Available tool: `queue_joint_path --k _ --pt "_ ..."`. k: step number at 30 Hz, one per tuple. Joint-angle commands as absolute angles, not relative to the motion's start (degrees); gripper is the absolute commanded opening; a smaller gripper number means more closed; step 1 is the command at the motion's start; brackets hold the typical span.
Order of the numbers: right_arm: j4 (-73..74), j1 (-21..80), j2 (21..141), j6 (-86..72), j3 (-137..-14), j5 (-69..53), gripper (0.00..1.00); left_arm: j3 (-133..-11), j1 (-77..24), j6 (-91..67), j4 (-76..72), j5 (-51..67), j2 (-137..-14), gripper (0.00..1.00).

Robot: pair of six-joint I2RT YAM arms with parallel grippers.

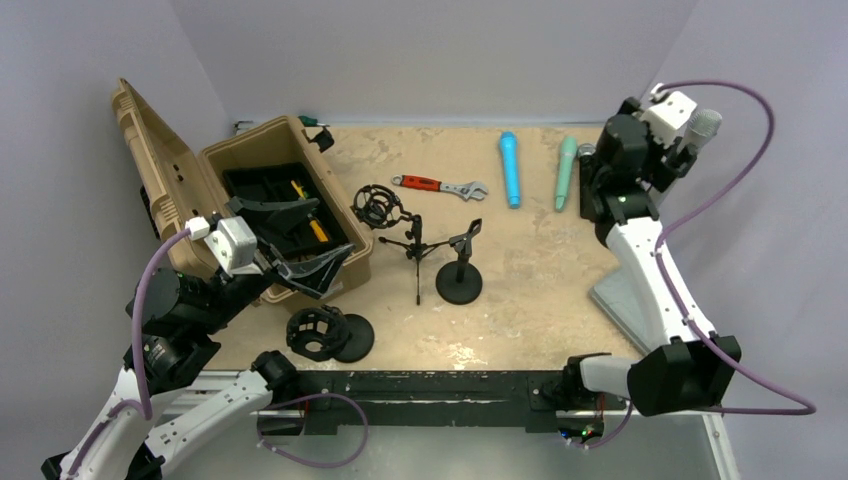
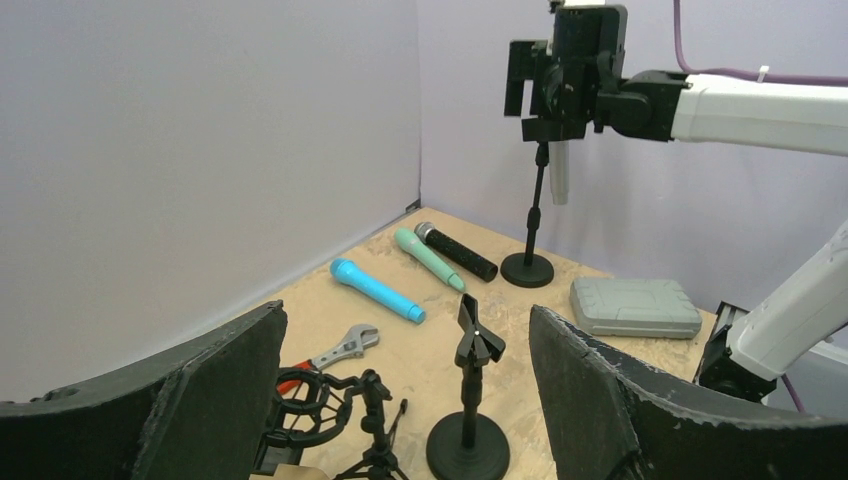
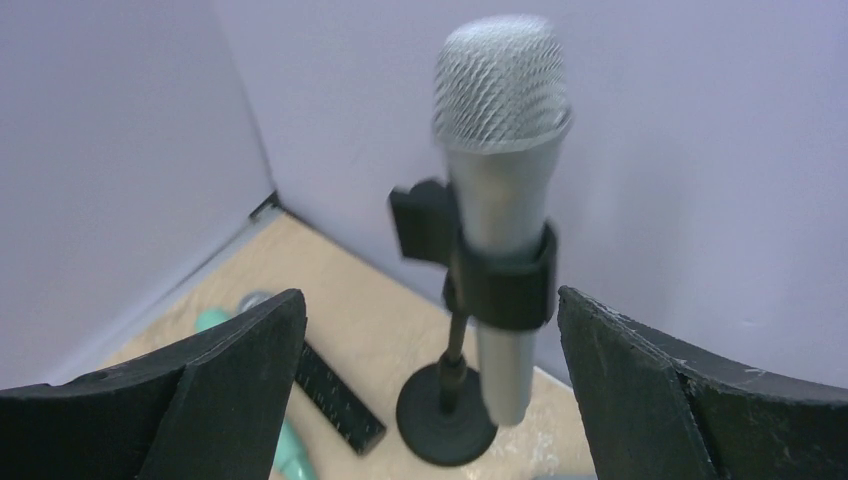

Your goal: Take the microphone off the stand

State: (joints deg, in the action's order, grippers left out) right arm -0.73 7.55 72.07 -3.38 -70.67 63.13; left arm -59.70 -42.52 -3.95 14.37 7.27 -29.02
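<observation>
Hovering at the table's far right corner, the right gripper faces the silver mic, its fingers spread wide to either side with no contact visible. The silver mic stands upright, head up, clipped in its stand close to the wall. Across the table, the left gripper hangs over the open toolbox, fingers likewise apart. A blue mic, a green mic and a black mic lie on the tabletop.
</observation>
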Motion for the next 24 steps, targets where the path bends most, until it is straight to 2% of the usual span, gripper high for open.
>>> queue_joint_path --k 1,9,16,20,24 --pt "-2.17 3.59 74.33 -1.98 -80.35 61.99 0.96 -60.82 -43.13 -4.74 12.22 7.35 -29.25 0.89" --pt "-7.46 -4.36 79.07 4.07 -84.00 54.78 0.98 -60.39 -43.87 -4.25 12.32 6.58 -31.29 0.89" --pt "-7.33 -8.11 82.88 1.59 -84.95 48.28 0.98 -60.13 -44.69 -3.69 12.44 5.79 -33.59 0.88" --pt "-7.10 -8.29 84.10 0.91 -84.37 46.34 0.95 -60.20 -45.00 -3.17 12.74 5.27 -34.22 0.88" --pt "-8.06 -8.40 84.29 0.84 -82.27 45.35 0.85 -60.14 -45.20 -2.59 12.95 4.48 -33.94 0.88"
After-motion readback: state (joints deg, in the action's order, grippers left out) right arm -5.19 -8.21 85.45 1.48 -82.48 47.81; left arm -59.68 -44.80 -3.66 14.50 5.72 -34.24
